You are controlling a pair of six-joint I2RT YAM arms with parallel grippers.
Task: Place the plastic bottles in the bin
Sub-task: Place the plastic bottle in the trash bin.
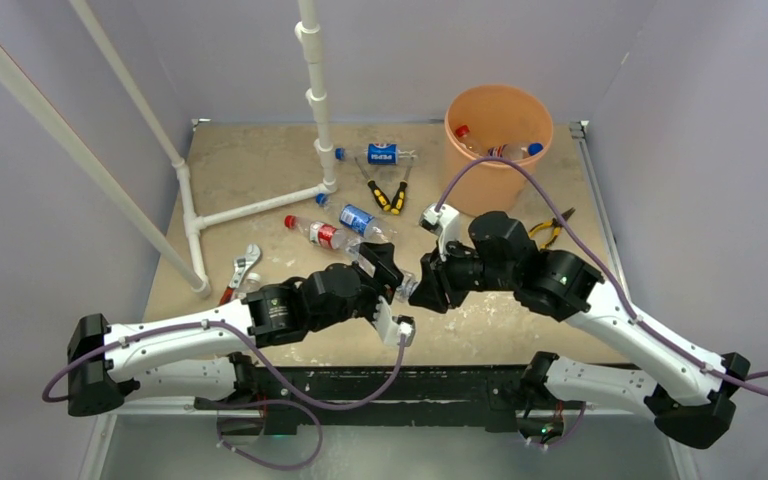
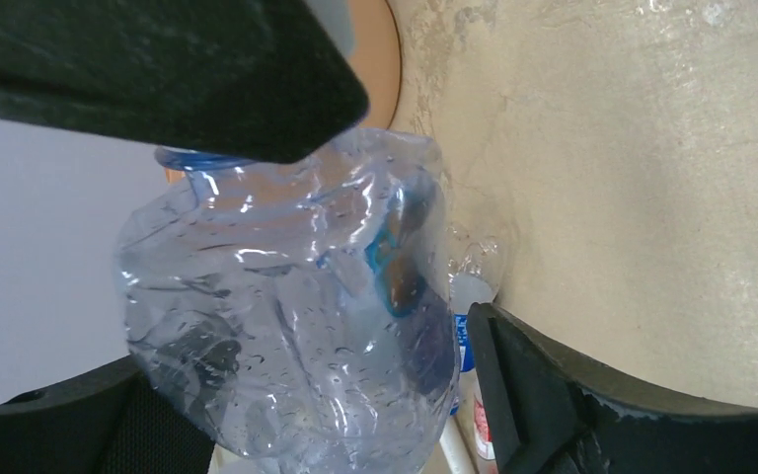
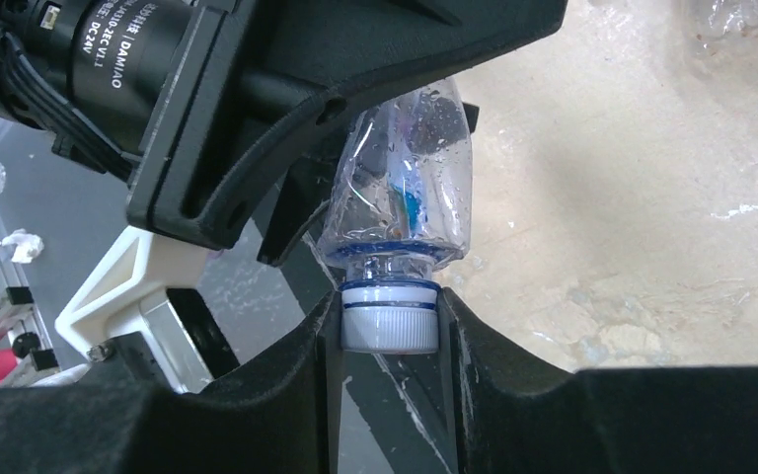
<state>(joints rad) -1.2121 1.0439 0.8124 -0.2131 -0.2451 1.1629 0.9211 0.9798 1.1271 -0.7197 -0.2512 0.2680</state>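
Note:
A crumpled clear plastic bottle [image 3: 405,197] with a white cap [image 3: 390,316] hangs between my two grippers over the table's near middle [image 1: 407,290]. My right gripper [image 3: 390,326] is shut on that cap. My left gripper [image 2: 296,395] stands open around the bottle's body [image 2: 286,296], with a thin gap at its right finger [image 2: 523,385]. Four more plastic bottles lie on the table: one blue-labelled [image 1: 380,154], another blue-labelled [image 1: 355,216], one with a red cap [image 1: 315,232], and a clear one by the wrench. The orange bin [image 1: 457,140] stands at the far right and holds bottles with a red cap [image 1: 463,130] and a blue cap [image 1: 535,148].
Two yellow-and-black screwdrivers [image 1: 388,195] lie left of the bin. A pair of pliers [image 1: 552,230] lies beside my right arm. A red-handled wrench [image 1: 242,272] rests at the left. A white pipe frame [image 1: 260,205] crosses the far left of the table.

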